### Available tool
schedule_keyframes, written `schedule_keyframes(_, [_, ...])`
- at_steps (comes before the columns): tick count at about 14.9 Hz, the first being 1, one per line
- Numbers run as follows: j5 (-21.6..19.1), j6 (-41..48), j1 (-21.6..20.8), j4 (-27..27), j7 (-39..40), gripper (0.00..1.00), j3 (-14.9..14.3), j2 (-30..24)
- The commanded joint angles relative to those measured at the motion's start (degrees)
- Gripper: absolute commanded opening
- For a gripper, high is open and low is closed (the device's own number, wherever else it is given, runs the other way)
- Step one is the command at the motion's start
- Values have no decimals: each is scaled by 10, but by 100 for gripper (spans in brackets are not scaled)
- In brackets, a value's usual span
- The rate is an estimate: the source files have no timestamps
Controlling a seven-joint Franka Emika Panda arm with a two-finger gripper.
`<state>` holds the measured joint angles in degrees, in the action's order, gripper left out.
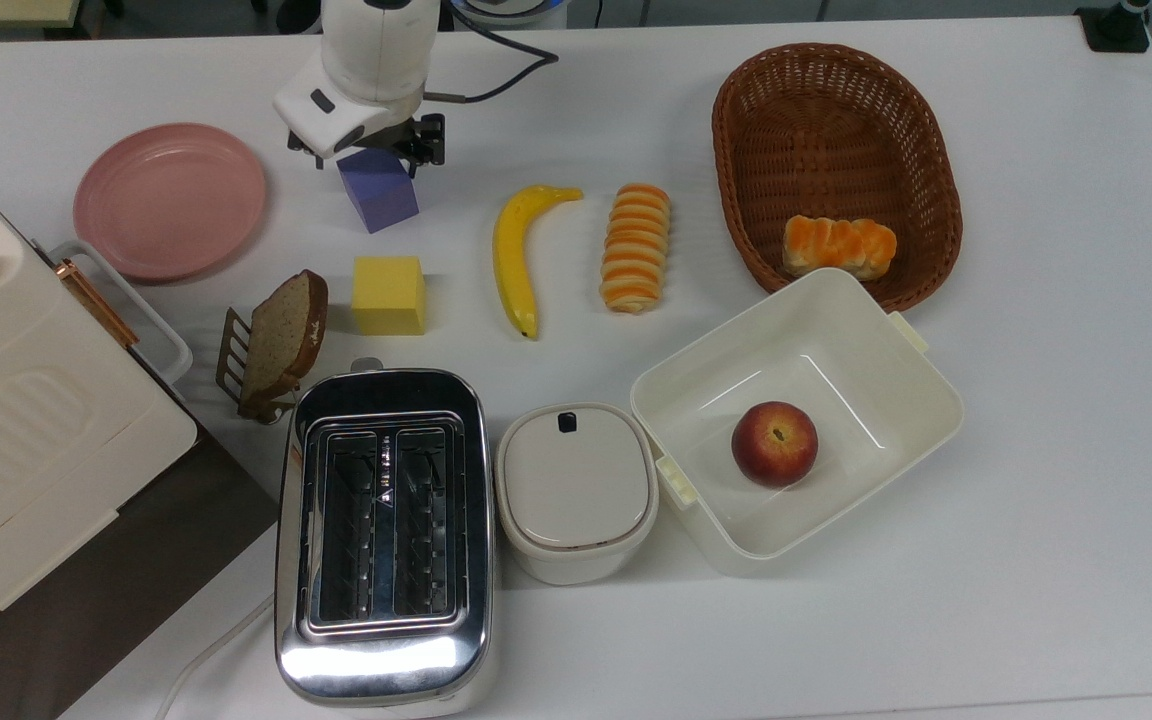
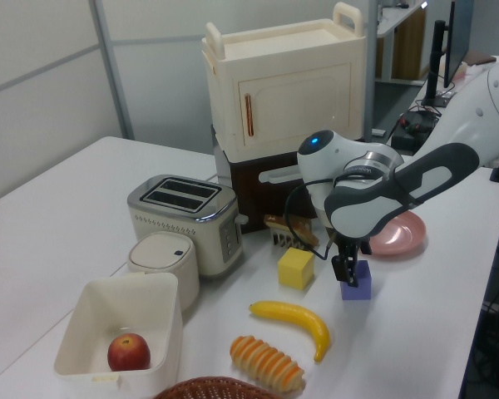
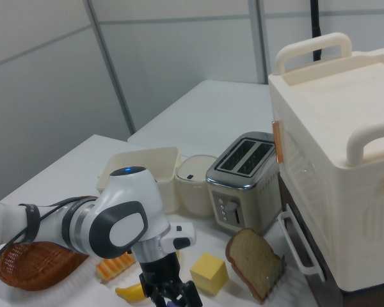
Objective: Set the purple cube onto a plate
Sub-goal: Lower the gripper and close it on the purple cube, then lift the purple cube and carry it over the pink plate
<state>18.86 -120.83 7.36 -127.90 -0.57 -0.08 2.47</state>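
While the cube (image 1: 379, 196) sits on the table (image 1: 1036, 420), you have: plate (image 1: 169, 200), bare, just beside it at the top view's left, ready to receive; cube, purple, under the gripper (image 1: 366, 152); jaws spread, straddling the cube's top for a grasp, contact not confirmed; nothing lifted.

Bright, even light; soft shadows
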Motion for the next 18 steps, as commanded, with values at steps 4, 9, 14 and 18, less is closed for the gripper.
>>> schedule_keyframes(4, [26,-23,1,-4,-5,52,-3,20])
schedule_keyframes(9, [22,-23,6,-2,-10,10,-3,19])
schedule_keyframes(14, [16,-9,38,0,-39,10,-4,-31])
schedule_keyframes(18, [14,-2,67,0,-46,10,-5,-67])
